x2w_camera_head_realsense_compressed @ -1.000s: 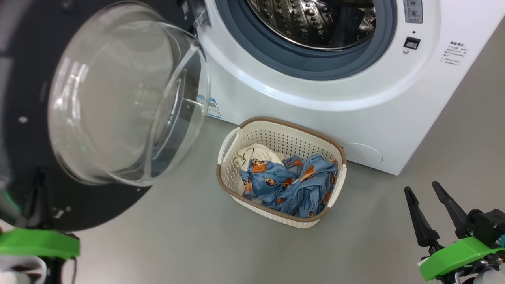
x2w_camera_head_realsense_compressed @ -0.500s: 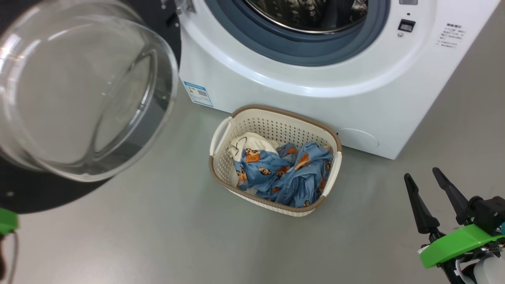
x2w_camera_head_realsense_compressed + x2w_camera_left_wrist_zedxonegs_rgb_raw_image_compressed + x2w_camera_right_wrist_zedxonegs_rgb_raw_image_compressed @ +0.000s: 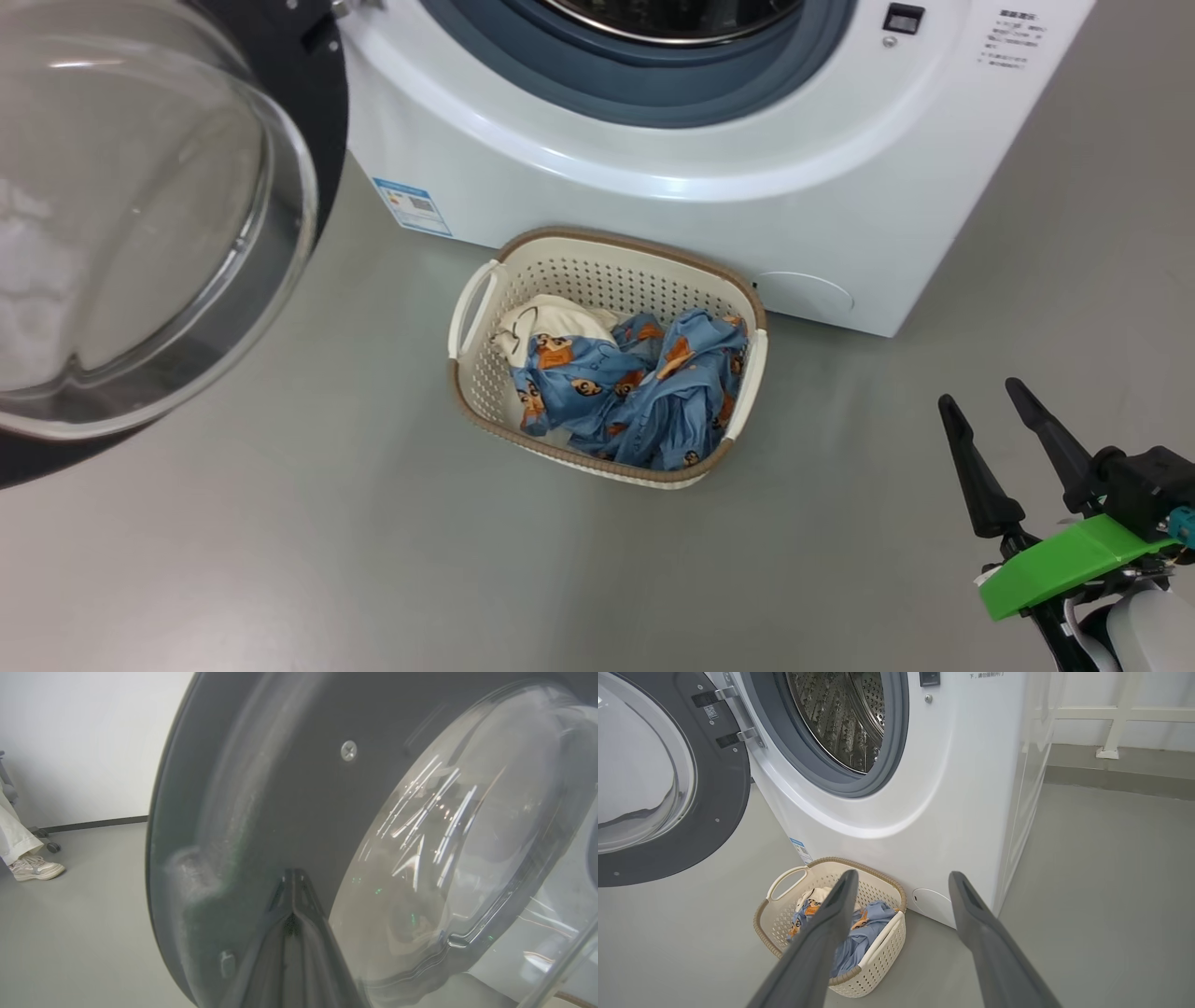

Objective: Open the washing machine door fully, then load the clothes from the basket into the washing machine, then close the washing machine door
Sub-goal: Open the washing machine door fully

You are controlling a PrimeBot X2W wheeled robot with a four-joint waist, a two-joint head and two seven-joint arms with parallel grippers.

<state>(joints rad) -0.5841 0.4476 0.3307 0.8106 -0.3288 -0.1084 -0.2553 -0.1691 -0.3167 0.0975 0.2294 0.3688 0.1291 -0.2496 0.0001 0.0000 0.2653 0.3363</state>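
The washing machine (image 3: 653,224) stands at the top with its steel drum (image 3: 836,718) exposed. Its door (image 3: 308,112) hangs swung out to the left, glass bowl (image 3: 140,233) bulging toward me. My left gripper (image 3: 293,873) is shut, its tips lying against the door's (image 3: 280,788) dark inner rim beside the glass. In front of the machine sits the basket (image 3: 597,280), holding the blue bear-print and cream clothes (image 3: 625,392). At the lower right, my right gripper (image 3: 980,393) is open and empty, well to the right of the basket (image 3: 873,970) and above the floor.
Grey floor spreads around the basket and to the machine's right. A person's shoe and trouser leg (image 3: 32,868) stand at the far left by a white wall. A white rail frame (image 3: 1111,718) runs behind the machine on the right.
The door has swung wider, uncovering the blue label on the machine's lower corner. The head camera has shifted, and the left arm's green part has left its view. The right gripper stays open.
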